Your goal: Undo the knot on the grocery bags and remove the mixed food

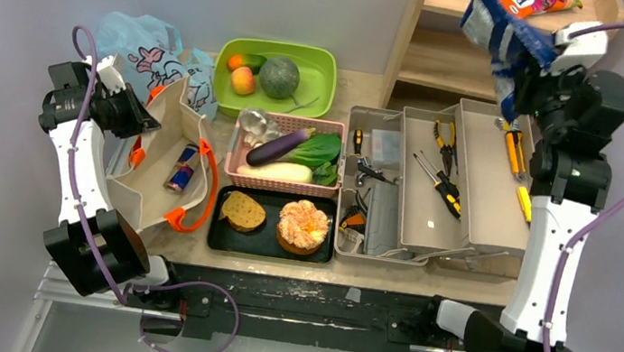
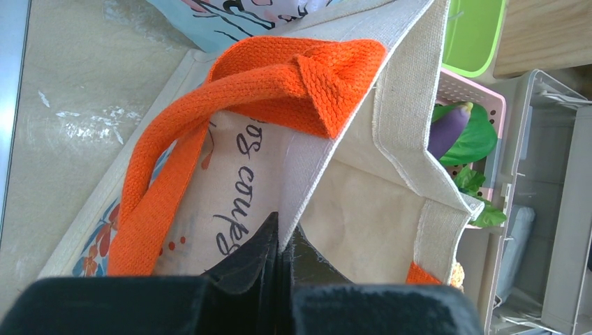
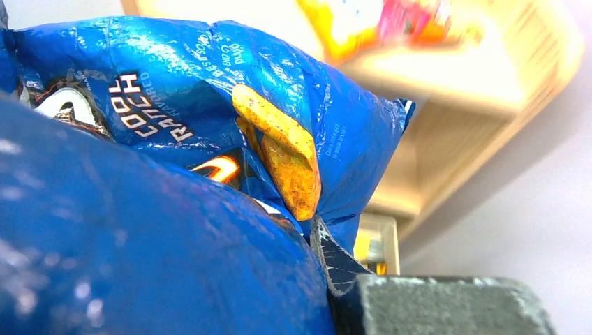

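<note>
My left gripper [image 1: 144, 120] [image 2: 283, 234] is shut on the rim of the beige canvas tote [image 1: 157, 151] [image 2: 363, 209], beside its orange handle [image 2: 279, 77]. A drink can [image 1: 183, 168] lies inside the tote. The crinkly light-blue bag [image 1: 147, 50] slumps behind it; its knot is out of view. My right gripper [image 1: 530, 68] [image 3: 307, 234] is raised at the back right by the wooden shelf, shut on the blue snack pack [image 1: 501, 39] [image 3: 209, 105], which fills the right wrist view and hides one finger.
A green tray [image 1: 323, 64] holds a melon [image 1: 279, 76], peach [image 1: 243, 81] and orange [image 1: 236, 60]. A pink basket [image 1: 333, 129] holds eggplant [image 1: 275, 148], radish [image 1: 277, 171] and greens [image 1: 319, 150]. A black tray [image 1: 268, 241] carries bread and pastry [image 1: 303, 226]. An open toolbox [image 1: 434, 192] lies right.
</note>
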{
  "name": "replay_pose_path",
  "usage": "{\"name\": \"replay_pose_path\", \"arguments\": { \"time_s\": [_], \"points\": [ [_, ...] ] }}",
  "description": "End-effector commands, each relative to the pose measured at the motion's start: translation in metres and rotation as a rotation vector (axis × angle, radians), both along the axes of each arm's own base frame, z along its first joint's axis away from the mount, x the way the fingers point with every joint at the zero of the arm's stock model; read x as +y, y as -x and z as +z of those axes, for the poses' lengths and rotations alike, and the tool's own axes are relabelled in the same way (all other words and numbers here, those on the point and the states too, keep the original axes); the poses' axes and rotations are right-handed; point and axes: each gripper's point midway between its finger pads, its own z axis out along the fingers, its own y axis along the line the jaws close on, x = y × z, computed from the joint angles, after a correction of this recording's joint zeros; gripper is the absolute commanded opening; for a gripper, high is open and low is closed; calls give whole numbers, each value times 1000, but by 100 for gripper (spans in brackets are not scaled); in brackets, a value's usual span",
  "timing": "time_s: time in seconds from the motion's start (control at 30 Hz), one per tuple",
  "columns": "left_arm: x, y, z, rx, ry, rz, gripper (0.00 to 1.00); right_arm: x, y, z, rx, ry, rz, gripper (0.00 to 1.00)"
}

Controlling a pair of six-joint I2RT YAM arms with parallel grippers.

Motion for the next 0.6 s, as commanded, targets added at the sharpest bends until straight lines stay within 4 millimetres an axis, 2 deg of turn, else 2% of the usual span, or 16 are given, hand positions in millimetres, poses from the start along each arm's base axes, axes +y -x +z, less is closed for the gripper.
{"name": "replay_pose_path", "arguments": {
  "time_s": [0.0,0.1,0.17,0.27,0.4,0.5,0.53,0.57],
  "points": [
    [-3,-8,13,-38,11,-10,0,9,1,138,-438,-99,20,0],
    [-3,-9,12,-39,15,-7,0,10,-16,177,-574,-195,46,0],
    [-4,-11,12,-42,25,-3,0,12,-32,192,-627,-263,72,0],
    [-4,-11,14,-48,22,-1,0,12,-67,214,-690,-329,84,0],
    [-4,-10,13,-50,25,3,0,23,-114,218,-745,-309,56,0],
    [-4,-10,14,-56,26,13,0,31,-143,208,-767,-274,8,0],
    [-4,-10,15,-63,25,16,0,28,-151,205,-781,-249,-29,0],
    [-4,-10,15,-67,26,20,0,34,-159,202,-793,-232,-51,0]
  ]
}}
